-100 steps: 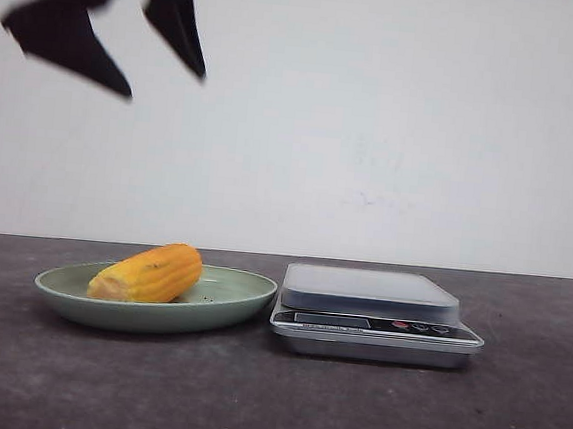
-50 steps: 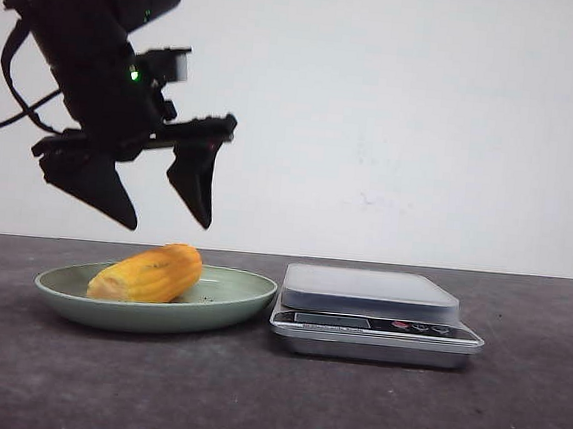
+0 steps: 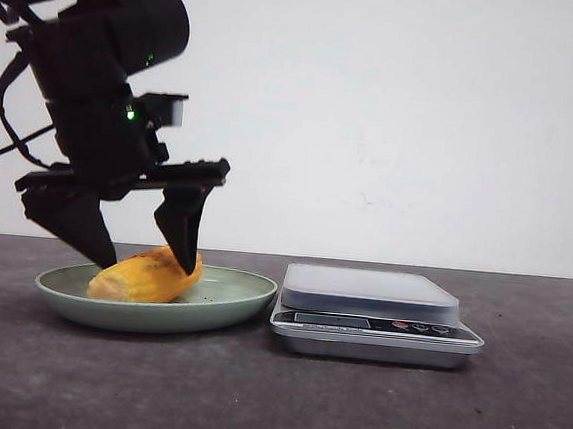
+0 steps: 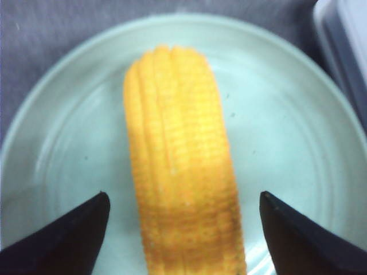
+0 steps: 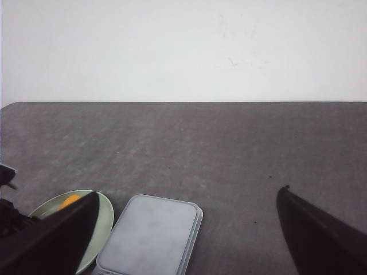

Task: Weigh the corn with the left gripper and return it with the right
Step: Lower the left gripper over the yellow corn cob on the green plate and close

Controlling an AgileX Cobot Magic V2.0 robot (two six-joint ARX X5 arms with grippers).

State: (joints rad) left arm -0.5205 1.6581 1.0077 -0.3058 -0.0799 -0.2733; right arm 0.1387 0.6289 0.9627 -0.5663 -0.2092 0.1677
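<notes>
Front view: the left gripper [image 3: 145, 260] straddles the corn [image 3: 147, 275] on the plate [image 3: 220, 304], jaws spread.

The corn lies on its side in the green plate, pale cut end toward the plate's left rim, with one black finger at each side of it. In the left wrist view the fingers [image 4: 63, 240] flank the cob [image 4: 182, 166] with a gap on both sides, touching neither. The scale [image 3: 368, 312] sits just right of the plate on the dark table [image 3: 350, 411], its platform bare. From the right wrist view, the right gripper [image 5: 189, 240] is held well apart from the plate and scale, above the table, jaws wide and holding nothing.
</notes>
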